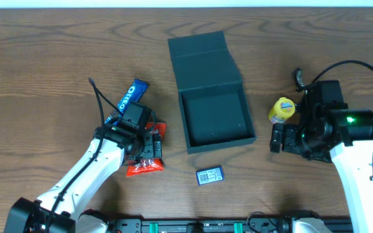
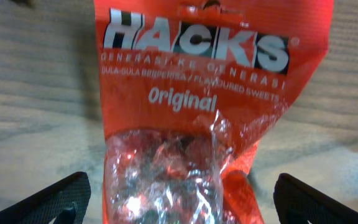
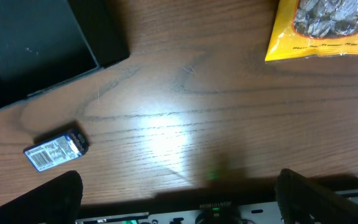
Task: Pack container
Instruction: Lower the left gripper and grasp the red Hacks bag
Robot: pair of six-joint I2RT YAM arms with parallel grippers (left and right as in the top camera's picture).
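Note:
The container [image 1: 216,121] is a dark green-black square box at the table's middle, open, with its flap lid [image 1: 204,59] lying back; nothing shows inside it. Its corner shows in the right wrist view [image 3: 36,43]. My left gripper [image 1: 150,146] is open, low over a red Hacks sweets packet [image 1: 144,167]. In the left wrist view the packet [image 2: 197,93] lies between the spread jaws [image 2: 180,202]. My right gripper [image 1: 278,138] is open and empty [image 3: 182,199], right of the container, above bare table.
A blue Oreo packet [image 1: 132,96] lies behind the left gripper. A small blue packet [image 1: 209,175] lies in front of the container [image 3: 56,149]. A yellow snack packet [image 1: 282,110] lies beside the right arm [image 3: 322,28]. The table's front rail shows low in the right wrist view.

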